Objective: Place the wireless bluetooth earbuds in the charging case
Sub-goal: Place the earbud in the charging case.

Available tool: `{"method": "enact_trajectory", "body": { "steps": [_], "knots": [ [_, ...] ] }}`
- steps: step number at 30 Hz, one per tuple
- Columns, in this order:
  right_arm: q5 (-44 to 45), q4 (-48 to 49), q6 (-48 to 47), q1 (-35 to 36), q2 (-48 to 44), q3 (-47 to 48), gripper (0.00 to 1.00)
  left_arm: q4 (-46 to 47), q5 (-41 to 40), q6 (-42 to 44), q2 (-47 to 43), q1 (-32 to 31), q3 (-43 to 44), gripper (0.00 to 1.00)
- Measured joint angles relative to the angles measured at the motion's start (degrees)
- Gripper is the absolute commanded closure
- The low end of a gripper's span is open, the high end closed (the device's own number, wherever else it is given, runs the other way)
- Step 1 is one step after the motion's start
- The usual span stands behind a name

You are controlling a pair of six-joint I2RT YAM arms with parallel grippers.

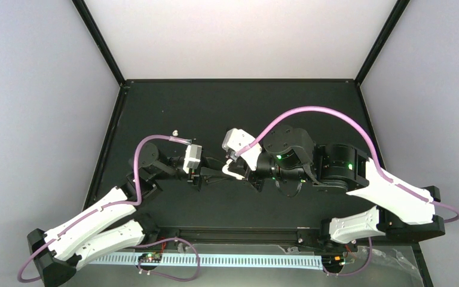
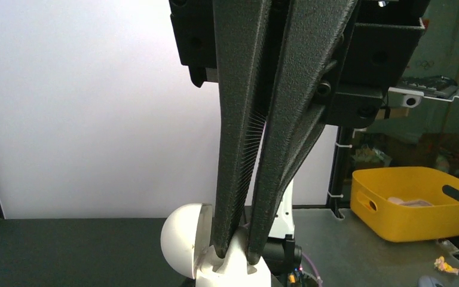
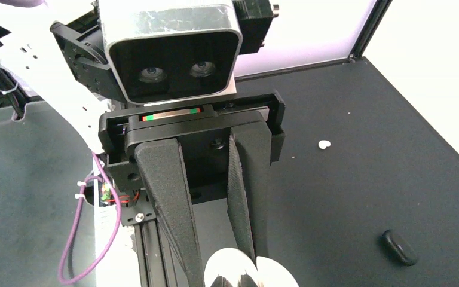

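The charging case point(image 2: 233, 272) is white and open, its domed lid point(image 2: 182, 239) swung to the left. My left gripper point(image 3: 224, 272) is shut on the case point(image 3: 239, 266) and holds it above the table. My right gripper point(image 2: 234, 254) is nearly shut, its tips down in the case's open base, pinching a small white lump that looks like an earbud point(image 2: 239, 244). In the top view the two grippers, left point(image 1: 214, 174) and right point(image 1: 240, 169), meet at the case point(image 1: 232, 171). A second earbud point(image 3: 324, 144) lies on the black mat; it also shows in the top view point(image 1: 176, 132).
A small black oval piece point(image 3: 399, 247) lies on the mat near the right arm. A yellow bin point(image 2: 418, 209) stands off the table. Black frame posts and pale walls enclose the mat point(image 1: 227, 107). A metal rail point(image 1: 239, 233) runs along the near edge.
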Motion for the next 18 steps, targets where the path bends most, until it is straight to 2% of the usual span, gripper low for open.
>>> {"method": "enact_trajectory", "body": {
  "steps": [12, 18],
  "knots": [
    [0.04, 0.37, 0.24, -0.02, -0.2, 0.0, 0.99, -0.22, -0.15, 0.0, -0.33, 0.0, 0.0, 0.98],
    [0.66, 3.39, 0.52, -0.04, -3.89, -2.86, 0.99, -0.22, -1.25, -0.02, -0.35, 0.0, 0.0, 0.98]
  ]
}}
